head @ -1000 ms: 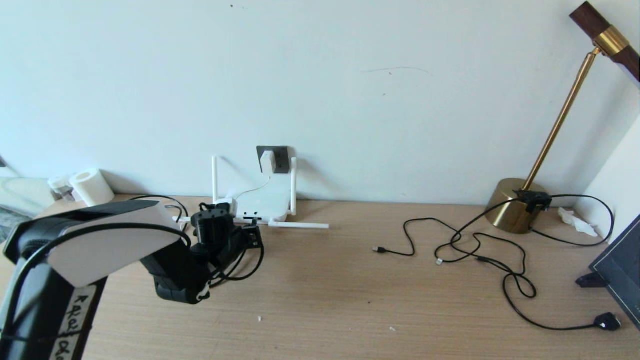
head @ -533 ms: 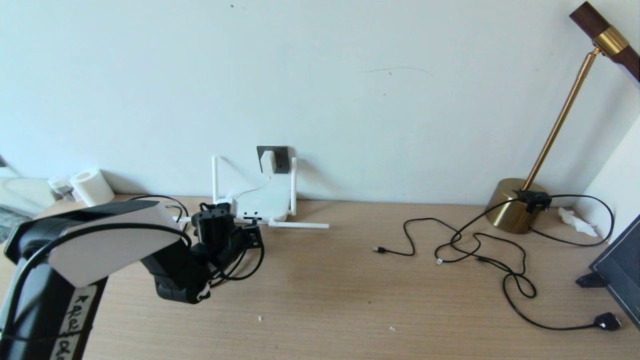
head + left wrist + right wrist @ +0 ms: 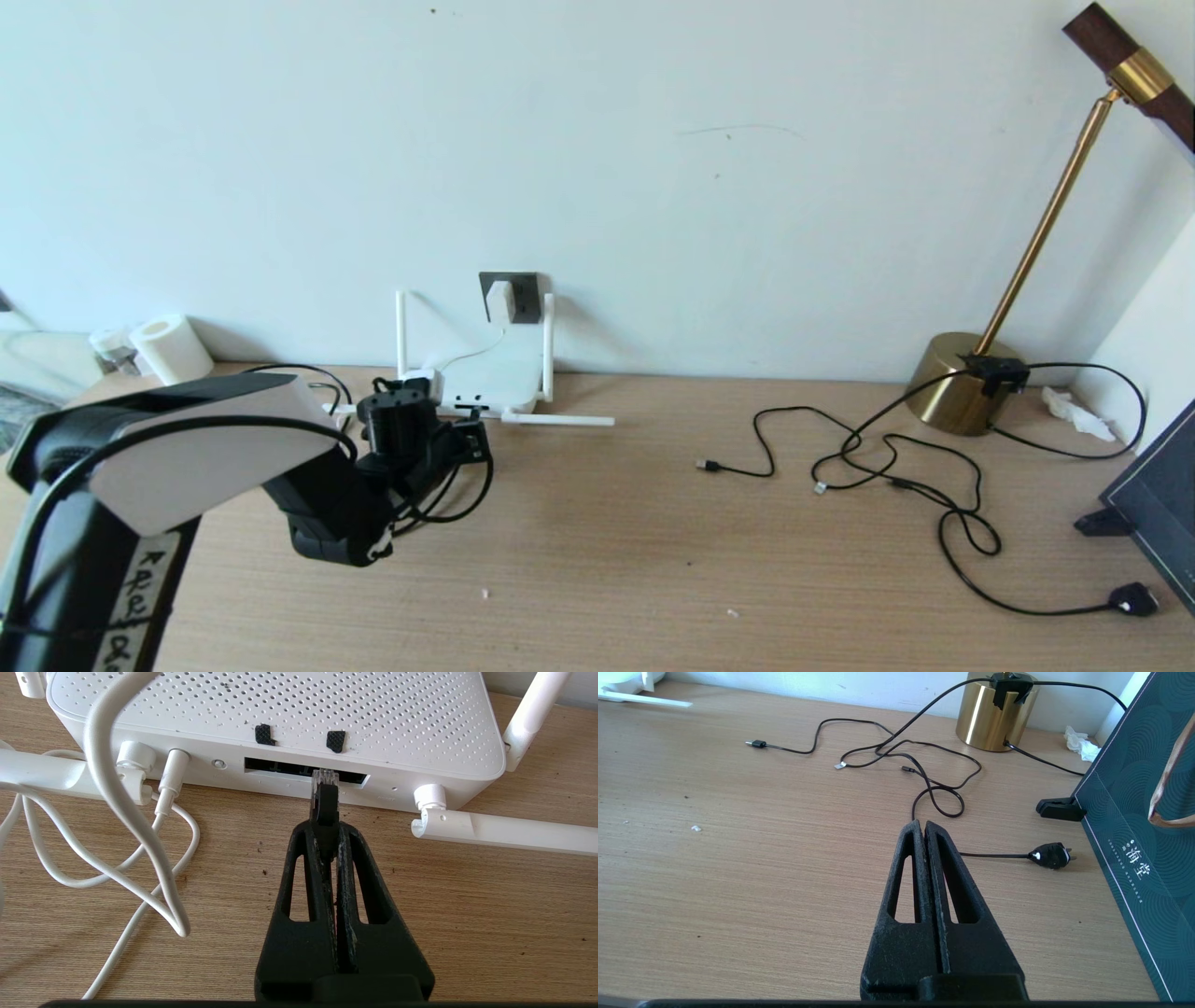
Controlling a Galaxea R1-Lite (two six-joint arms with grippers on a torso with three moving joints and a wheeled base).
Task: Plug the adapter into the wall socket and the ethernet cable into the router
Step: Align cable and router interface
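Note:
The white router (image 3: 490, 378) lies on the desk against the wall, two antennas up and two flat on the desk. Above it, the white adapter (image 3: 500, 301) sits in the dark grey wall socket (image 3: 525, 297), its white cord (image 3: 117, 812) running to the router's back. My left gripper (image 3: 325, 828) is shut on the black boot of the ethernet cable (image 3: 324, 805). The cable's clear plug tip (image 3: 323, 775) is at the mouth of the router's dark port slot (image 3: 280, 768); how deep it sits I cannot tell. Far to the right, my right gripper (image 3: 921, 823) hovers shut and empty over bare desk.
A brass lamp base (image 3: 962, 383) stands at the back right, with thin black cords (image 3: 887, 457) strewn in front and a flat black plug (image 3: 1134, 600) near the front. A dark green box (image 3: 1158, 495) leans at the right edge. A paper roll (image 3: 171, 348) sits back left.

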